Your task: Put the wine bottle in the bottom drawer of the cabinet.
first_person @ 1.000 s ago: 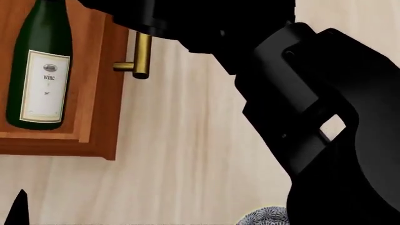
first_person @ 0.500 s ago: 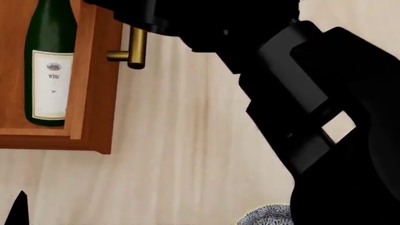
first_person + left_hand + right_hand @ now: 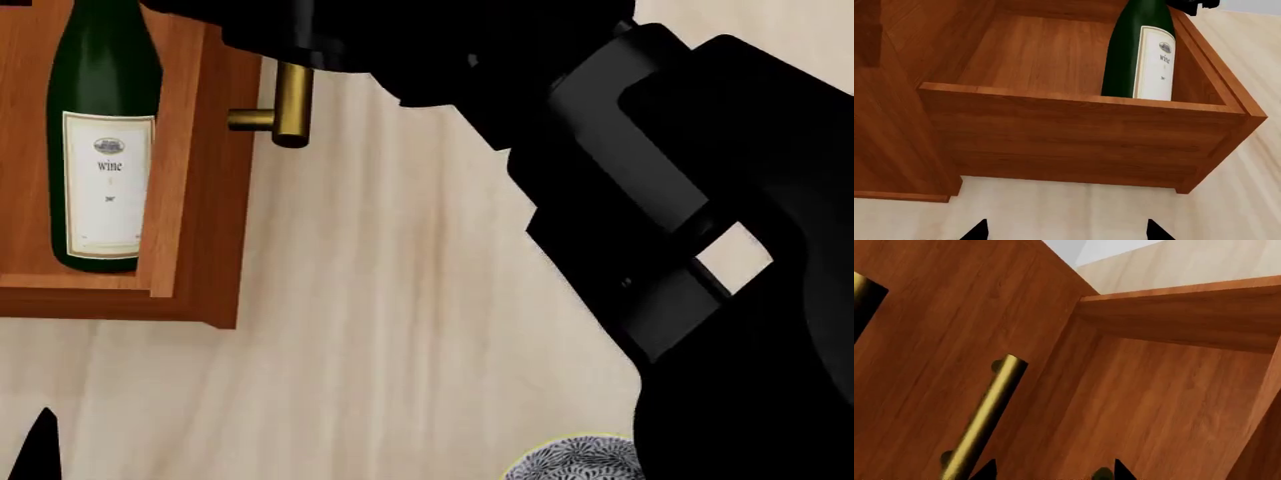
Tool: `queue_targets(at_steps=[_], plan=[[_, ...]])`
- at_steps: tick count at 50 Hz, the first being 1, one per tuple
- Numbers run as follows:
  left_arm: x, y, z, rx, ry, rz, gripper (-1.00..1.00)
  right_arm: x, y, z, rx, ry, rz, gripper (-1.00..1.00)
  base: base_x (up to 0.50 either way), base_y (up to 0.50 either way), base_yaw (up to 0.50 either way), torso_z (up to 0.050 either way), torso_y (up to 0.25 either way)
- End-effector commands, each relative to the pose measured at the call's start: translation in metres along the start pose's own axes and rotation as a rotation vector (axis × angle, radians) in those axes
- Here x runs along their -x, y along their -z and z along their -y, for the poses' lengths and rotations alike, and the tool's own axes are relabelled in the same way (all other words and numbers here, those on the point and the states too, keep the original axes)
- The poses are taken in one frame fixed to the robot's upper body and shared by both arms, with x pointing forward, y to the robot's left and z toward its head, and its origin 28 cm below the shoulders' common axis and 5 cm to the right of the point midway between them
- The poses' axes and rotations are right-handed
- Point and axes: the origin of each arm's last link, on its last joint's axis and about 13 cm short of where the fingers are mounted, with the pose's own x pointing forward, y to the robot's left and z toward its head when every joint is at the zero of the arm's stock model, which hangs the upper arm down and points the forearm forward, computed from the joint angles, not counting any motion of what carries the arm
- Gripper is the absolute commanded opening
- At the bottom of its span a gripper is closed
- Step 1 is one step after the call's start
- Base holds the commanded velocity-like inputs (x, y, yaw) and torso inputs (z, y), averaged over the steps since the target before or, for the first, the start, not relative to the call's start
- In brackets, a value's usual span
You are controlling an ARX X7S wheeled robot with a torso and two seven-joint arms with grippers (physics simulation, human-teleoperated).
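One dark green wine bottle (image 3: 1137, 55), white-labelled, stands inside the bottom drawer (image 3: 1074, 145); both tools apparently spread.

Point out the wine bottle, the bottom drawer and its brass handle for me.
wine bottle (image 3: 1154, 65), left wrist view, white label
bottom drawer (image 3: 1074, 145), left wrist view, outer side panel
brass handle (image 3: 291, 105), head view, bar
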Motion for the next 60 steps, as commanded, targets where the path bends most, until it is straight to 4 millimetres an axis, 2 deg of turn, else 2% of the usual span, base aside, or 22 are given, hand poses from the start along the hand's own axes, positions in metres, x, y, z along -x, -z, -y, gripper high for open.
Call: queue_targets(at_steps=[1,9,15,33,49,55,60], plan=[[-0.001,0.000,0.001,0.001,0.001,0.002,1.00,-0.017,0.069,0.022,0.017,0.186,-0.254,1.00,0.01,0.00,0.01,0.000,-0.013],[-0.002,0.001,0.001,0.003,0.003,0.000,1.00,-0.015,0.063,0.023,0.050,0.230,-0.255,1.00,0.00,0.00,0.01,0.000,-0.013],[-0.002,0.002,0.001,0.002,0.002,-0.002,1.00,-0.009,0.061,0.024,0.137,0.282,-0.346,1.00,0.00,0.00,0.00,0.000,-0.012],[-0.001,0.004,0.003,0.007,0.015,-0.007,1.00,0.008,0.027,0.015,0.351,0.410,-0.426,1.00,0.00,0.00,0.00,0.000,-0.007],[-0.001,0.002,0.005,0.013,0.018,-0.011,1.00,0.014,0.019,0.014,0.431,0.457,-0.472,1.00,0.00,0.00,0.00,0.000,-0.005],[-0.003,0.006,0.005,0.015,0.023,-0.025,1.00,0.020,0.006,0.013,0.460,0.476,-0.466,1.00,0.00,0.00,0.00,0.000,-0.004],[-0.003,0.006,0.006,0.015,0.027,-0.025,1.00,0.026,-0.013,0.004,0.466,0.472,-0.425,1.00,0.00,0.00,0.00,0.000,-0.004]])
